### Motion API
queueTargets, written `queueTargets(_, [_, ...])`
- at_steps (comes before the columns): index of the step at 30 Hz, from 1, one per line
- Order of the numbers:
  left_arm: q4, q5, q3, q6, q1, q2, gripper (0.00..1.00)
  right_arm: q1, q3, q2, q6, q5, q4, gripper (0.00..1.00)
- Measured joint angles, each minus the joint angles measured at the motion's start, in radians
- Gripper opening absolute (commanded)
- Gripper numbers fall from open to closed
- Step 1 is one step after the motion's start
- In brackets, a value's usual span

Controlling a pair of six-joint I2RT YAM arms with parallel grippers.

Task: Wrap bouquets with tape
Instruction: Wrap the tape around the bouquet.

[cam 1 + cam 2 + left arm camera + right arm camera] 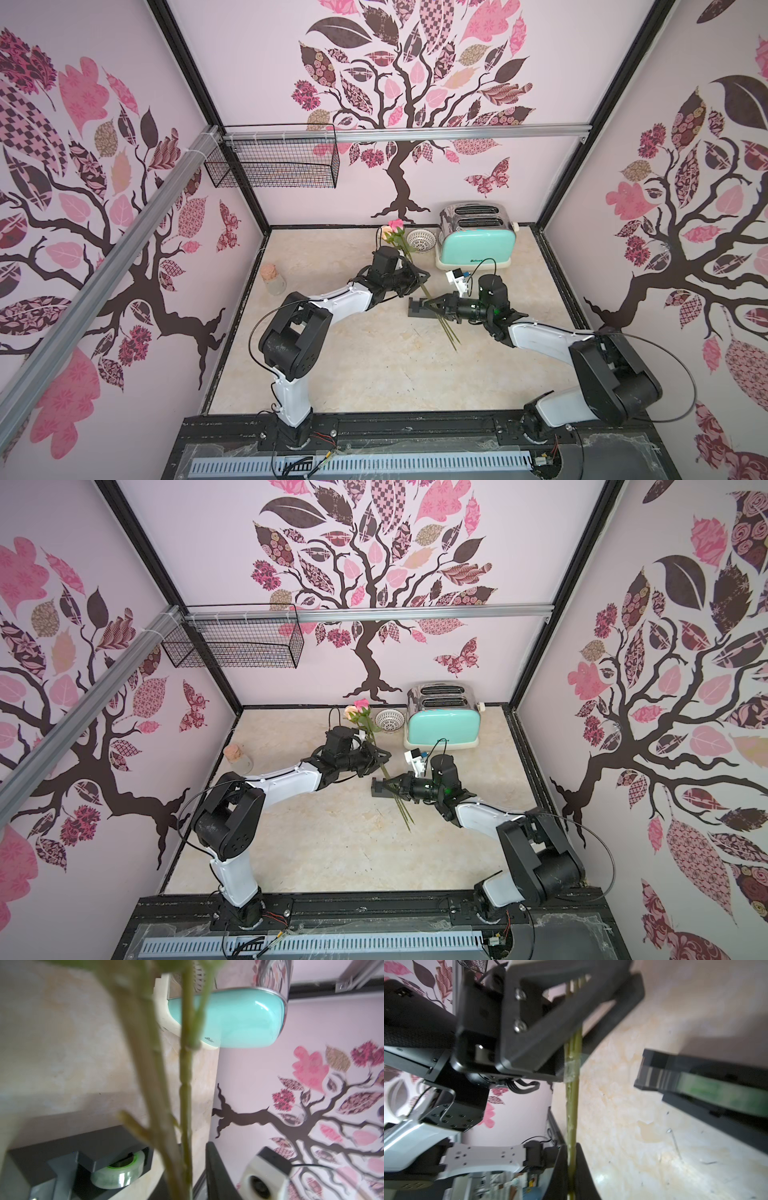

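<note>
Right claw (pixel 572 1149) is clamping shut on bouquet stems (pixel 572 1105); left claw (pixel 422 276) straddling them bloomward, opening unclear. One tape band (pixel 571 1070) sitting between claws, dispenser (pixel 675 1064) beside right claw. Wrap looks partway.

- A mint-green toaster (pixel 473 245) with a chrome top, two slots and a cream base stands at the back of the table (pixel 353 365). Its green side also fills part of the left wrist view (pixel 239 1018).
- A small white slotted bowl (pixel 421 240) sits just beside the toaster, against the back wall.
- A glass jar (pixel 274 279) with a cork stopper stands near a side wall, well apart from the toaster.
- A black wire basket (pixel 272 166) hangs from a silver rail (pixel 457 134) on the back wall.
- The table has a cream marble pattern.
- The pale pink walls carry a dark tree (pixel 401 124) with patterned leaves and a butterfly (pixel 488 178).
</note>
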Motion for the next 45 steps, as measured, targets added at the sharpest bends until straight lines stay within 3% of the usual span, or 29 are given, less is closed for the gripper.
queueTargets(7, [-0.063,-0.013,0.000,-0.002,0.002,0.000,0.35,0.155,0.194,-0.036,-0.388,0.395,-0.468,0.00])
queueTargets(16, [-0.204,-0.030,0.039,0.010,0.000,-0.004,0.29,0.385,0.279,-0.032,-0.649,0.976,-0.674,0.00])
queueTargets(19, [-0.228,-0.035,0.051,0.014,-0.002,-0.011,0.23,0.430,0.286,-0.022,-0.707,1.102,-0.690,0.00])
queueTargets(25, [-0.262,-0.034,0.075,0.023,-0.002,-0.017,0.02,0.500,0.286,-0.005,-0.774,1.262,-0.698,0.00])
queueTargets(28, [-0.269,-0.035,0.080,0.017,-0.003,-0.017,0.00,0.507,0.286,0.000,-0.785,1.297,-0.697,0.00])
queueTargets(29, [-0.270,-0.035,0.080,0.018,-0.003,-0.017,0.00,0.509,0.286,0.000,-0.788,1.301,-0.697,0.04])
queueTargets(32, [-0.272,-0.037,0.080,0.018,-0.003,-0.017,0.00,0.511,0.286,-0.001,-0.772,1.296,-0.693,0.30])
queueTargets(35, [-0.274,-0.044,0.080,0.021,0.001,-0.017,0.00,0.485,0.278,-0.021,-0.730,1.206,-0.669,0.49])
queueTargets(40, [-0.232,-0.046,0.066,0.027,0.003,-0.017,0.00,0.293,0.189,-0.119,-0.593,0.811,-0.550,0.57])
queueTargets(45, [-0.178,-0.033,0.045,0.028,0.003,-0.017,0.00,0.064,0.047,-0.155,-0.338,0.376,-0.295,0.55])
